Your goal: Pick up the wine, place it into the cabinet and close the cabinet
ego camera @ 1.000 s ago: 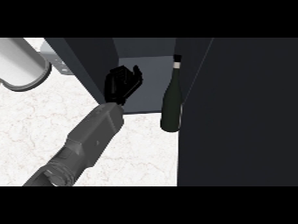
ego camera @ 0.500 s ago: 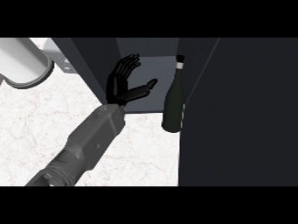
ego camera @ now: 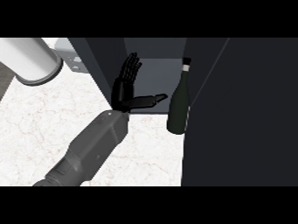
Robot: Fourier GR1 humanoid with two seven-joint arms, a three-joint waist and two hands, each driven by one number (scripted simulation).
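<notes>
The wine bottle (ego camera: 179, 105), dark green with a pale band at its neck, stands upright at the front edge of the dark cabinet (ego camera: 152, 57), just outside its opening on the right. My left hand (ego camera: 123, 93) is to the left of the bottle, apart from it. Its fingers point straight up into the cabinet and its thumb sticks out towards the bottle, holding nothing. My right hand shows nowhere.
The cabinet's open door (ego camera: 254, 113) is a large dark panel filling the right side, close behind the bottle. A white cylinder (ego camera: 29, 59) lies at the upper left beside a grey fixture (ego camera: 71, 54). The white marble counter (ego camera: 41, 127) spreads under my forearm.
My left hand's fingers have straightened out from a curled pose and the hand has drawn back slightly towards the cabinet's front edge. The bottle has stayed in place.
</notes>
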